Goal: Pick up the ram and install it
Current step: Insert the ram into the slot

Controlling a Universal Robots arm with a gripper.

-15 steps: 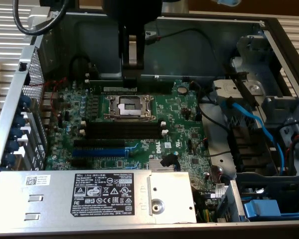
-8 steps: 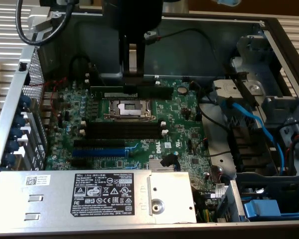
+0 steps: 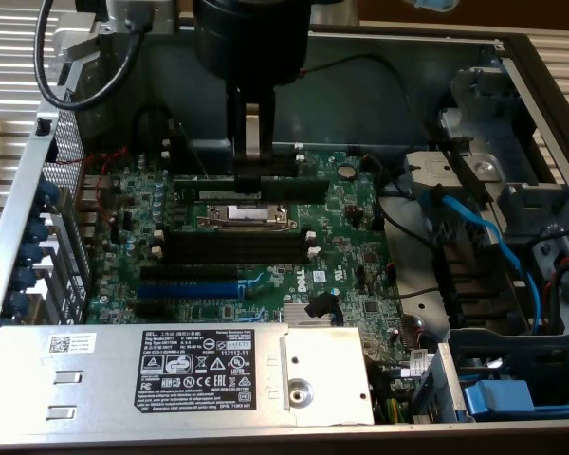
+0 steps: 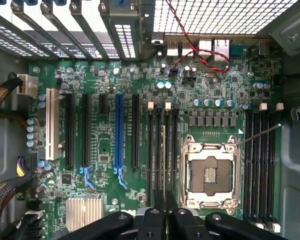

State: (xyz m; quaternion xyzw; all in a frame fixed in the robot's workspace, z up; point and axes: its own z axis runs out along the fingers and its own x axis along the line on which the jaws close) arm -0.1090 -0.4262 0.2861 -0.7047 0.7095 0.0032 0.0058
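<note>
The claw (image 4: 165, 202), nearly closed, pinches the ram (image 4: 163, 150) edge-on at lower centre, its long axis parallel to the black slots (image 4: 151, 150) beneath.

The exterior camera looks down at a slant into the open computer case (image 3: 417, 95), green board (image 3: 351, 237) in the middle. The wrist camera rides by the gripper (image 4: 165, 196) and looks straight down at the board (image 4: 140, 90) from close up. Both see the silver socket (image 3: 244, 216) (image 4: 210, 172).
</note>
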